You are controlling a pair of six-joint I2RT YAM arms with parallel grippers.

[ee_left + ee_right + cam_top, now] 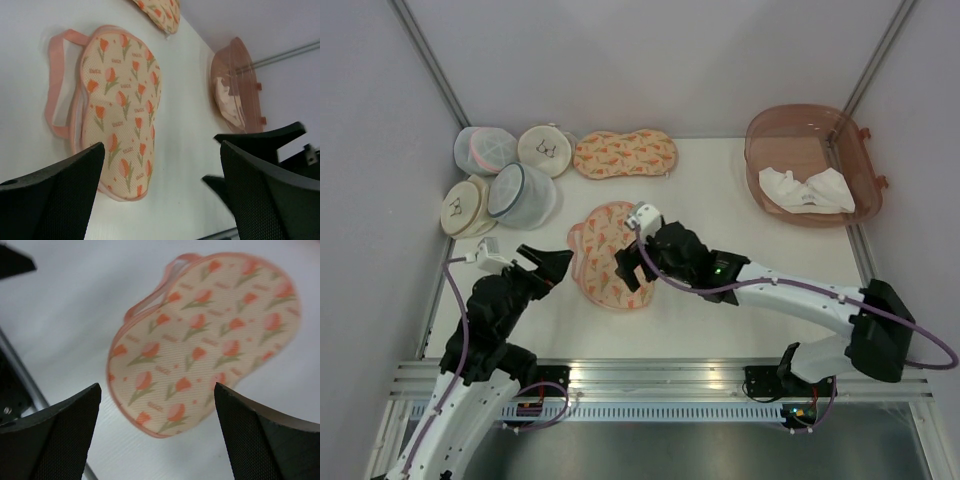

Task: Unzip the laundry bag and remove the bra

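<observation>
The peach laundry bag [603, 258] with orange flower print lies flat at the table's middle. Its pink zipper edging [56, 82] stands loose in a loop along one side, with pale lining beside it. What is inside is hidden. My right gripper [628, 268] is open and hovers over the bag's near lobe; the right wrist view shows the bag [210, 335] between the spread fingers. My left gripper [552, 262] is open and empty just left of the bag [120, 105]. A white bra [807, 190] lies in the pink basin [775, 125].
A second peach printed bag [625, 153] lies at the back. Several round mesh pouches [505, 175] cluster at the back left. The translucent pink basin stands at the back right, also in the left wrist view [240, 65]. A metal rail [660, 375] runs along the near edge.
</observation>
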